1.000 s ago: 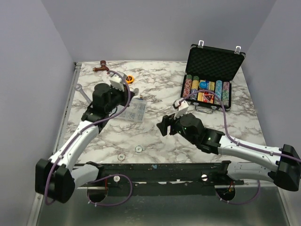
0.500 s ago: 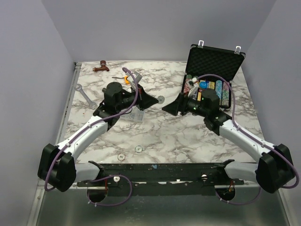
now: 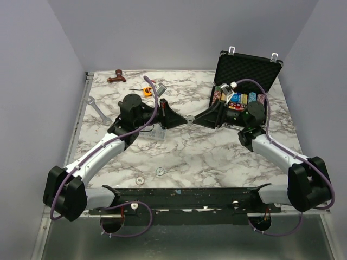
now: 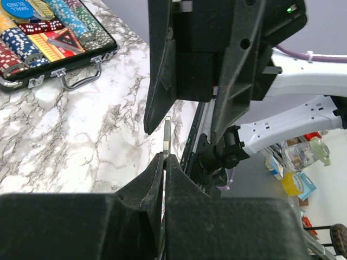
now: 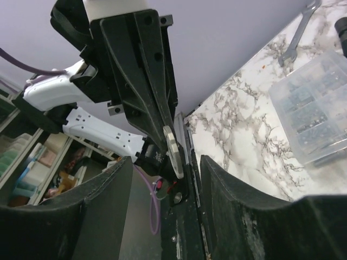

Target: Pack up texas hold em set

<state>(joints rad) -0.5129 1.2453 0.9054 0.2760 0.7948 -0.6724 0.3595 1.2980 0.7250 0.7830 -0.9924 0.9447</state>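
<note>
The left tool (image 3: 180, 119) is pinching a thin, stiff, light disc (image 4: 167, 136) by its lower edge, mid-air above the table (image 3: 179, 151). The right tool (image 3: 198, 119) is straddling it part-open, seemingly not yet touching. The disc is looking slippery, so its flat faces are offering the best hold.

The left gripper (image 3: 182, 119) and right gripper (image 3: 197, 119) meet at a white disc (image 3: 188, 118), barring mid-table. Bare marble table (image 3: 190, 154) lies nearer. A clear compartment box (image 3: 157, 131) sits beneath the left wrist; the case (image 3: 246, 70) (lid upright) walls the far right.

"SMALL BLIND" on the blue disc (image 4: 19, 6) in the case (image 4: 81, 52)
</note>
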